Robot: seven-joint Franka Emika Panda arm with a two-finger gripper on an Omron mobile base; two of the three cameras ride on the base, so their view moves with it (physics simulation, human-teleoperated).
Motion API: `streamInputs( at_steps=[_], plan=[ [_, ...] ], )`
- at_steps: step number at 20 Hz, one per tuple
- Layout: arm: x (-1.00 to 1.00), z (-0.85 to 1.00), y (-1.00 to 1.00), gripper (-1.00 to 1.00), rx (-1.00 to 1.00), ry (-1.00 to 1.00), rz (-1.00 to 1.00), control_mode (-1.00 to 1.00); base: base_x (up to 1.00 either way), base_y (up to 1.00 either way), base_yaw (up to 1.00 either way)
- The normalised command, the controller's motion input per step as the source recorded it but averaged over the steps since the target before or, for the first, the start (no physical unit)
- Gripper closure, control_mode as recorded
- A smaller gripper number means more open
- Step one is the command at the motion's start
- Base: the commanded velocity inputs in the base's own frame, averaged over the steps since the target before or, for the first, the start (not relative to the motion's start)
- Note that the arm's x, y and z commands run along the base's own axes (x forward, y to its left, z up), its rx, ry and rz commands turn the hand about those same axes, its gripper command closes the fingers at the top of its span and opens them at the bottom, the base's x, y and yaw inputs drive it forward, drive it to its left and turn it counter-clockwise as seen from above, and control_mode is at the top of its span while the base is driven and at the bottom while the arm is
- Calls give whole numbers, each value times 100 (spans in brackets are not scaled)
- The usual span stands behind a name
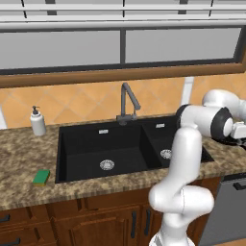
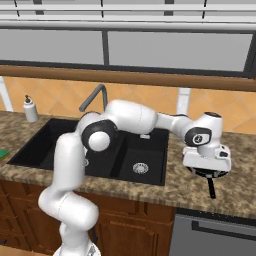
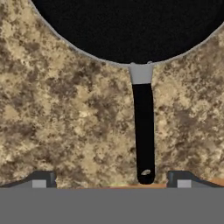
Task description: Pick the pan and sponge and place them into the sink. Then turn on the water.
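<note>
The black pan lies on the speckled counter to the right of the sink, with its thin handle pointing toward the counter's front edge. My gripper hangs open just above the handle's tip, which lies between the fingertips and nearer the right one. In the right base view the hand covers most of the pan, and the handle sticks out below it. The green sponge rests on the counter left of the sink, near the front edge. No water runs from the dark faucet.
A white soap dispenser stands at the back left of the counter. Both basins of the sink show bare metal drains. The counter's front edge runs close under the pan's handle tip. A grey dishwasher front sits below the pan.
</note>
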Motion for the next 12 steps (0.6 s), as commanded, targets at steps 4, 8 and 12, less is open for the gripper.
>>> streamInputs(
  at_steps=[4, 8, 12],
  plan=[
    [26, -35, -9, -100, 1, 0, 0, -100, 0, 0, 0],
    [28, -33, -6, -100, 2, 0, 0, -100, 0, 0, 0],
    [19, -29, -9, -100, 2, 0, 0, -100, 0, 0, 0]
  ],
)
